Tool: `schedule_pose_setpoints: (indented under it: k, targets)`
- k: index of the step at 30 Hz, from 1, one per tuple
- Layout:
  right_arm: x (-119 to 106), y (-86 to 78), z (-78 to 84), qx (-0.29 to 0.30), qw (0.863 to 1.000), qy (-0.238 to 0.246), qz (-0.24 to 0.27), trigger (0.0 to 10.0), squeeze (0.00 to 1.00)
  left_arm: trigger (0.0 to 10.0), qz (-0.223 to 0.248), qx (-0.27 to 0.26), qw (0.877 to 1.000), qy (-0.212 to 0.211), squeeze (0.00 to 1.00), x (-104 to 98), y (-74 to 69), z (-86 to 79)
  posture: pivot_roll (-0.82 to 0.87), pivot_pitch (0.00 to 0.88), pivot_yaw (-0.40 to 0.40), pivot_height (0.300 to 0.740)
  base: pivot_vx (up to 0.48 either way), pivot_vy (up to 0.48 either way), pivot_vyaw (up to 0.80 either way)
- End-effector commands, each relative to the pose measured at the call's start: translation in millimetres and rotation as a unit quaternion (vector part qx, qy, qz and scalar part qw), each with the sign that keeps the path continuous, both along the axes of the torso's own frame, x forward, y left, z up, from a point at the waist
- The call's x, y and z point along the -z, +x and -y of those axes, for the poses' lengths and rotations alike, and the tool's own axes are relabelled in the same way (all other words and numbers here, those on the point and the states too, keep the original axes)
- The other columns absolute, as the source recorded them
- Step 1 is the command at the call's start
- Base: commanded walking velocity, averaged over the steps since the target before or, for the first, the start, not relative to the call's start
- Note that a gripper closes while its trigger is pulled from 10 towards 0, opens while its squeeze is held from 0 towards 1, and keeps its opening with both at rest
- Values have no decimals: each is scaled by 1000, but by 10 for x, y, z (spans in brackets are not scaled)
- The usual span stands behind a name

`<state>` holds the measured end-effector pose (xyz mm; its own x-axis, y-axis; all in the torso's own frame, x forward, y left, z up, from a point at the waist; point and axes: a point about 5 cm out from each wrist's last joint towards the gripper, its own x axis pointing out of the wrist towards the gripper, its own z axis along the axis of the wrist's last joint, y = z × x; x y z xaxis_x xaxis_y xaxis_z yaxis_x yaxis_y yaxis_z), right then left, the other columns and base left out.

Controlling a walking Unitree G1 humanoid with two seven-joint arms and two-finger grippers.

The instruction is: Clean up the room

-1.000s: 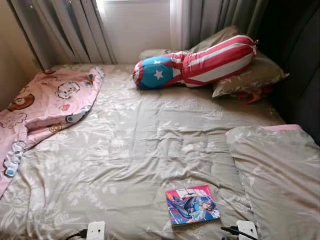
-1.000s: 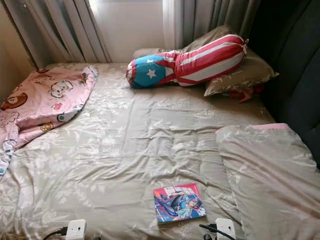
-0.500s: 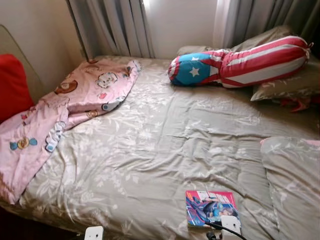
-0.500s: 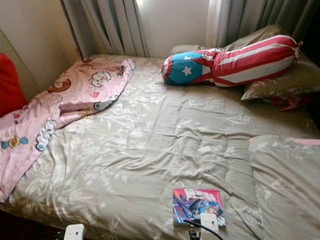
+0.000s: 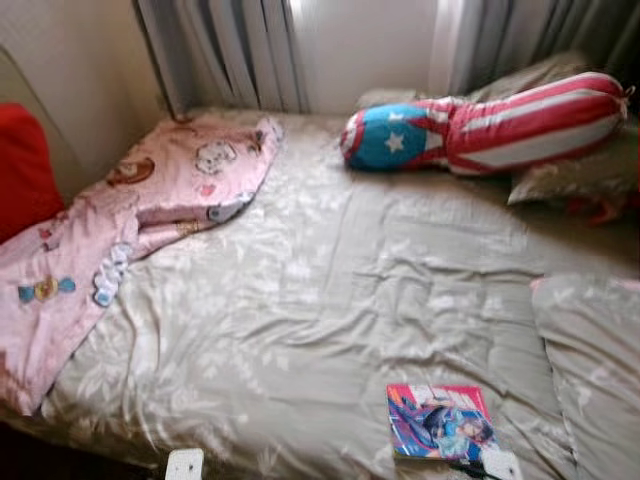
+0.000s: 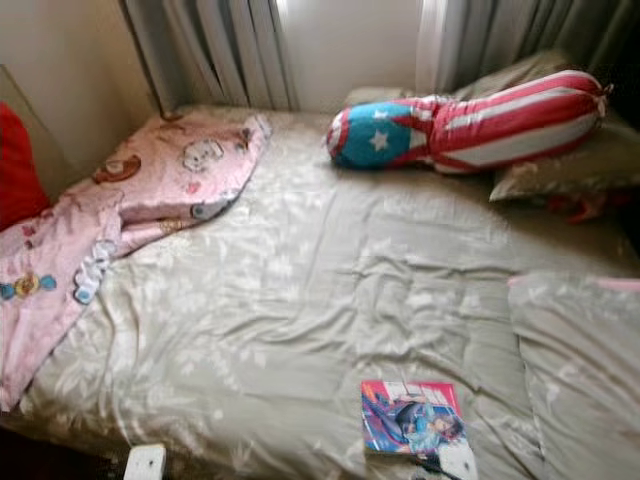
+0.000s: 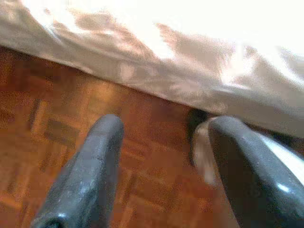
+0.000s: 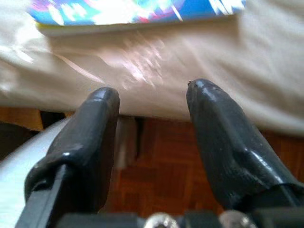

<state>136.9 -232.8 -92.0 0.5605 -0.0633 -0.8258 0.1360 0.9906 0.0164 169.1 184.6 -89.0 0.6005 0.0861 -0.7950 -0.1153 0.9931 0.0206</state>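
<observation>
A colourful comic book (image 5: pixel 440 423) lies flat near the front edge of the bed (image 5: pixel 330 290), on the grey-green leaf-print cover. My right gripper (image 8: pixel 153 92) is open just above that edge, its fingers pointing down in front of the book (image 8: pixel 137 12); its white wrist housing (image 5: pixel 498 463) sits by the book's near corner. My left gripper (image 7: pixel 166 126) is open and holds nothing, low over the parquet floor (image 7: pixel 71 118) beside the hanging bedcover. A pink cartoon blanket (image 5: pixel 150 200) is crumpled over the bed's left side and drapes off it.
A stars-and-stripes bolster (image 5: pixel 480 125) and grey pillows (image 5: pixel 570 170) lie at the bed's head under the curtains (image 5: pixel 230 50). A folded grey duvet (image 5: pixel 590 350) covers the right side. A red cushion (image 5: pixel 25 165) stands against the left wall.
The camera has swung left, bringing the red cushion and the bed's left edge into view, and the picture is now blurred. Things on the bed lie as before.
</observation>
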Motion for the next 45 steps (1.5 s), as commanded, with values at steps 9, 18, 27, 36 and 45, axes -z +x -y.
schedule_pose_setpoints:
  k: [9, 18, 27, 36, 45]
  targets:
    - [6, 124, -194, -6, 1000, 15, 1, 10000, 0, 10000, -19, 3, 1000, 12, 0, 30, -73, -53, -47, 116, 30, 740, 0, 480, 0]
    - [4, 161, -249, -12, 1000, 16, 2, 10000, 0, 10000, -18, 3, 1000, 13, 0, 28, -71, -66, -47, 123, 32, 740, 0, 479, 0]
    - [3, 171, -262, -17, 1000, 15, 1, 10000, 0, 10000, -18, 2, 1000, 13, 0, 27, -70, -70, -45, 127, 30, 740, 0, 480, 0]
    - [2, 177, -268, -23, 1000, 14, 0, 10000, 0, 10000, -17, 1, 1000, 13, 0, 27, -73, -76, -42, 128, 28, 740, 0, 480, 0]
    - [-1, 183, -271, -32, 999, 9, 1, 10000, 0, 10000, -18, -1, 1000, 13, 0, 28, -79, -83, -41, 127, 29, 740, 0, 480, 0]
